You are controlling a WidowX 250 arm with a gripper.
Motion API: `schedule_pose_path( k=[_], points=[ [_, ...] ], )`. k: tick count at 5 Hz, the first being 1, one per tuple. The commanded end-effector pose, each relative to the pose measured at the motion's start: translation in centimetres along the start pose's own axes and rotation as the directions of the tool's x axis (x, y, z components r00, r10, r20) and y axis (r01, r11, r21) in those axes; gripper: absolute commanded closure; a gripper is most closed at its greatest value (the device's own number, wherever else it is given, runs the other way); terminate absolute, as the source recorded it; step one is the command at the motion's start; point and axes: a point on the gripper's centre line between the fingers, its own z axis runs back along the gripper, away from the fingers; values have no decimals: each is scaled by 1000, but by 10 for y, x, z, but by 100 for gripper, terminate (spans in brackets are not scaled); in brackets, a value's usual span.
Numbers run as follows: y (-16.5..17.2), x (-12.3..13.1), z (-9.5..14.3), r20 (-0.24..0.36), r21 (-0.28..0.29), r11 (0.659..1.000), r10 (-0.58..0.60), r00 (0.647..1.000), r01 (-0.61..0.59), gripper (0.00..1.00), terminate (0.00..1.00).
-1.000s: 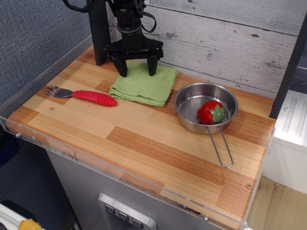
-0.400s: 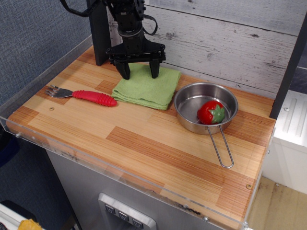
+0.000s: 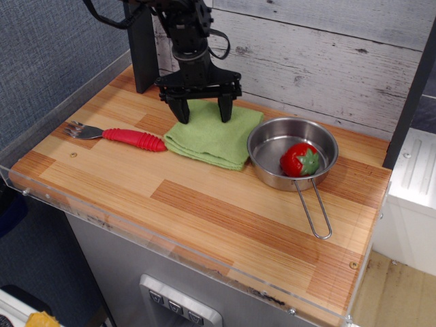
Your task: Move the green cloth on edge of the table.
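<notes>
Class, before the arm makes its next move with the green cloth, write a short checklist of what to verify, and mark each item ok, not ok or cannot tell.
1. Gripper is over the green cloth: ok.
2. Jaws spread apart at the cloth's back edge: ok.
3. Fingertips actually pressing the cloth: cannot tell.
4. Cloth clear of the pan: not ok, its right edge meets the pan's rim.
5. Fork clear of the cloth: cannot tell, its red handle ends right at the cloth's left corner.
6. Bare table toward the front edge: ok.

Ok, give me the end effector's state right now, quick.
End effector: open, fingers spread and pressing down on the back edge of the light green folded ribbed cloth; nothing held between them.
</notes>
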Motion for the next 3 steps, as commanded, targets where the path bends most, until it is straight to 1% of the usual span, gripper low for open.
schedule_pose_path(
  k=[1, 2, 3],
  points=[
    [-10, -30, 13, -21, 56, 998, -41, 999, 42, 0, 0],
    [-11, -50, 14, -39, 56, 998, -26, 999, 28, 0, 0],
    [-13, -63, 22, -26, 69, 997, -17, 1000, 18, 0, 0]
  ],
)
